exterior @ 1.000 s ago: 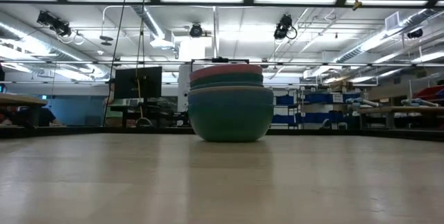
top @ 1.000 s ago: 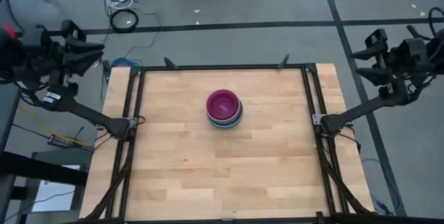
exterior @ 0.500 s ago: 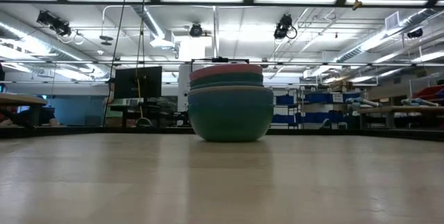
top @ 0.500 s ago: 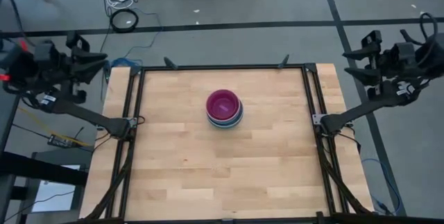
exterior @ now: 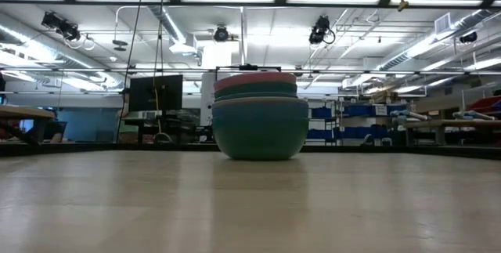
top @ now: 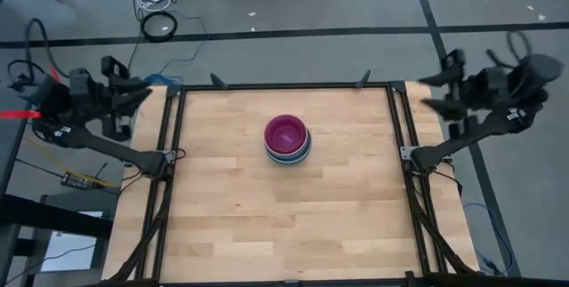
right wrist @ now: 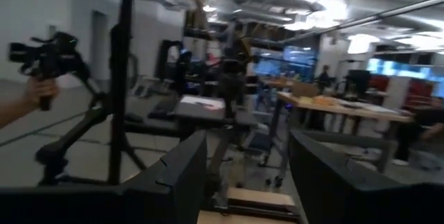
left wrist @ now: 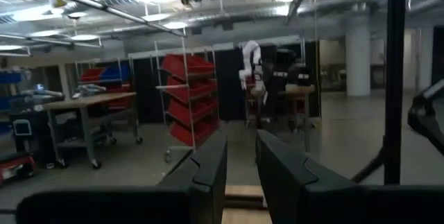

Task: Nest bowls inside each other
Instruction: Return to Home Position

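high cam: overhead, facing straight down, far enough off to take in the whole table point(top: 338, 207) and both arms at its sides. low cam: at tabletop height, level across the wood, bowl stack point(exterior: 259, 124) close, room behind. these two share stack and tabletop. wrist cams: level past left gripper point(left wrist: 241, 144) and right gripper point(right wrist: 248, 141), over a strip of table edge into the room.

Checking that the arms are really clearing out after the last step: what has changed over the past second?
The left gripper and the right gripper each swung inward, closer to the side edges of the table, fingers open and empty. Nothing was gripped or released. The nested stack of bowls stayed where it was.
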Action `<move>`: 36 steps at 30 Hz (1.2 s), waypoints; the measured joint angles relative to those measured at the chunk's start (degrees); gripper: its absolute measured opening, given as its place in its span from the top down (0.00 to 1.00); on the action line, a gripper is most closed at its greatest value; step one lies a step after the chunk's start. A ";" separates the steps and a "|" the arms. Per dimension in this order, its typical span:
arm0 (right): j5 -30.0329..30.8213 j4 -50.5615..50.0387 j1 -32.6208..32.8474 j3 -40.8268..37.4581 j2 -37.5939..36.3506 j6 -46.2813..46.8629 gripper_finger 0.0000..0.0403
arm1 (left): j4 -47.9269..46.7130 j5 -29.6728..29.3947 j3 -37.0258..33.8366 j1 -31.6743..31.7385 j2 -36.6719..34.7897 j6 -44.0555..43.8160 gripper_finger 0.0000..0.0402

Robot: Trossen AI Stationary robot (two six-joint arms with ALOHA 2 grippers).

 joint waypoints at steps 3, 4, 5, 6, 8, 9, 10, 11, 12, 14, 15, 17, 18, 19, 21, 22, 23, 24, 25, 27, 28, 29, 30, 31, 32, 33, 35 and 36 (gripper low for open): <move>-2.37 2.71 -0.53 -1.69 2.91 0.17 0.53 | 0.12 0.04 -0.84 -0.02 -0.14 0.11 0.79; -2.45 3.58 -1.03 -1.70 4.01 0.15 0.53 | 0.15 0.03 -0.96 -0.02 -0.24 0.09 0.79; -2.55 4.47 -1.68 -1.65 5.12 0.16 0.53 | 0.30 0.00 -1.01 -0.02 -0.37 0.07 0.79; -2.53 4.81 -2.49 -1.28 6.13 0.08 0.53 | 0.37 -0.10 -1.02 -0.02 -0.40 0.07 0.79; -2.72 5.25 -4.56 0.38 8.06 -0.72 0.53 | 0.32 -0.26 -1.10 -0.02 -0.28 0.06 0.79; -3.35 5.32 -5.89 1.48 8.78 -0.90 0.53 | 0.15 -0.26 -1.13 -0.02 -0.22 0.04 0.79; -4.42 5.43 -7.50 2.65 9.39 -1.01 0.53 | 0.13 -0.26 -1.15 -0.02 -0.20 0.04 0.79; -5.64 5.70 -9.29 3.88 10.05 -1.14 0.53 | 0.15 -0.26 -1.15 -0.02 -0.22 0.04 0.79; -6.92 5.69 -11.24 5.00 10.62 -1.12 0.53 | 0.17 -0.28 -1.15 -0.02 -0.28 0.05 0.79; -9.26 4.79 -15.65 7.18 11.90 -0.72 0.53 | 0.22 -0.30 -1.13 -0.02 -0.31 0.13 0.79; -10.22 3.81 -18.11 8.29 12.56 -0.35 0.53 | 0.20 -0.31 -1.13 -0.02 -0.31 0.33 0.79; -12.35 1.11 -23.42 10.18 14.06 0.64 0.53 | 0.11 -0.30 -1.13 -0.02 -0.24 0.55 0.79; -14.88 -0.44 -26.19 10.89 14.75 1.24 0.53 | -0.03 -0.29 -1.13 -0.02 -0.28 0.61 0.79; -18.36 -1.60 -28.71 11.20 15.19 1.99 0.53 | -0.39 -0.29 -1.13 -0.02 -0.50 0.74 0.79; -25.97 -2.77 -33.25 11.22 15.83 3.65 0.53 | -1.85 -0.35 -1.13 -0.02 -1.12 0.77 0.79; -29.32 -3.36 -35.22 11.22 16.09 4.10 0.53 | -2.44 -0.63 -1.13 -0.02 -1.55 0.42 0.79; -32.10 -3.69 -36.94 11.22 16.20 4.42 0.53 | -3.13 -1.36 -1.13 -0.02 -1.96 -0.09 0.79; -34.05 -3.95 -38.42 11.23 16.20 4.42 0.53 | -3.59 -1.90 -1.13 -0.02 -2.34 -0.29 0.79; -35.61 -4.57 -39.58 11.23 16.14 4.42 0.53 | -3.95 -2.14 -1.18 0.00 -2.72 -0.37 0.79; -38.13 -5.73 -41.09 10.62 15.72 4.44 0.53 | -4.47 -1.72 -2.10 0.00 -3.75 -0.59 0.79; -39.08 -6.57 -41.50 10.13 15.35 4.43 0.53 | -5.15 -1.09 -2.74 0.00 -4.38 -1.29 0.79; -39.75 -7.13 -41.75 9.39 14.84 4.43 0.53 | -5.86 -0.26 -3.47 0.00 -5.08 -2.19 0.79; -40.14 -7.27 -41.81 8.49 14.13 4.43 0.53 | -6.31 -0.09 -4.34 -0.02 -5.82 -3.37 0.79; -40.40 -7.34 -41.80 7.61 13.15 4.46 0.53 | -6.38 -0.03 -5.34 -0.02 -6.74 -4.04 0.79; -40.47 -7.30 -41.81 6.76 12.01 4.66 0.53 | -6.33 -0.05 -6.35 -0.02 -7.67 -4.63 0.79; -40.52 -7.14 -41.81 5.99 10.83 4.84 0.53 | -6.28 -0.05 -7.33 -0.02 -8.59 -4.97 0.79; -40.50 -6.92 -41.81 4.17 8.47 5.26 0.53 | -5.60 -0.02 -9.54 -0.02 -10.52 -5.86 0.79; -40.51 -6.90 -41.81 3.16 7.40 5.37 0.53 | -4.81 0.00 -10.73 0.00 -11.47 -6.01 0.79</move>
